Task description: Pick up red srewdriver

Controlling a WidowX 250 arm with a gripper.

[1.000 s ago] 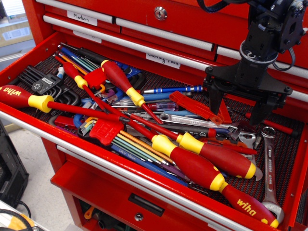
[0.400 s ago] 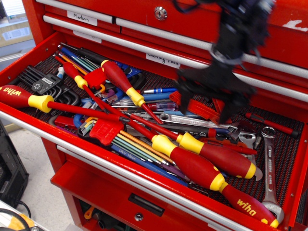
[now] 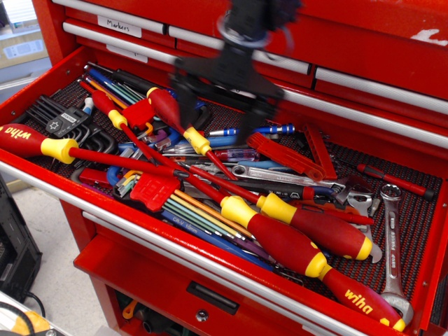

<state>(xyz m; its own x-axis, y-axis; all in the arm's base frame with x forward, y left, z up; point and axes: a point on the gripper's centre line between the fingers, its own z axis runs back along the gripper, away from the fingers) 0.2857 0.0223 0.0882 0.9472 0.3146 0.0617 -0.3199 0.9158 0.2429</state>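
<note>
The red srewdriver (image 3: 103,103) lies in the back left of the open tool drawer (image 3: 231,269). It has a narrow red handle, a yellow collar and a thin red shaft that runs down-right under other tools. My gripper (image 3: 222,112) is blurred by motion and hangs above the drawer's back middle. It is to the right of the srewdriver and apart from it. Its jaws stand wide open and hold nothing. One finger (image 3: 183,105) is over a fat red-yellow screwdriver (image 3: 171,112).
The drawer is packed with a long wiha screwdriver (image 3: 42,143), two fat red-yellow screwdrivers (image 3: 308,227), hex key sets (image 3: 66,122), wrenches (image 3: 390,238), a blue pen (image 3: 252,130) and a thin all-red screwdriver (image 3: 392,180). Closed drawers (image 3: 210,42) rise behind.
My gripper has swept from the right side of the drawer to the left, and now hangs over the back middle. It stays open. The tools have not moved.
</note>
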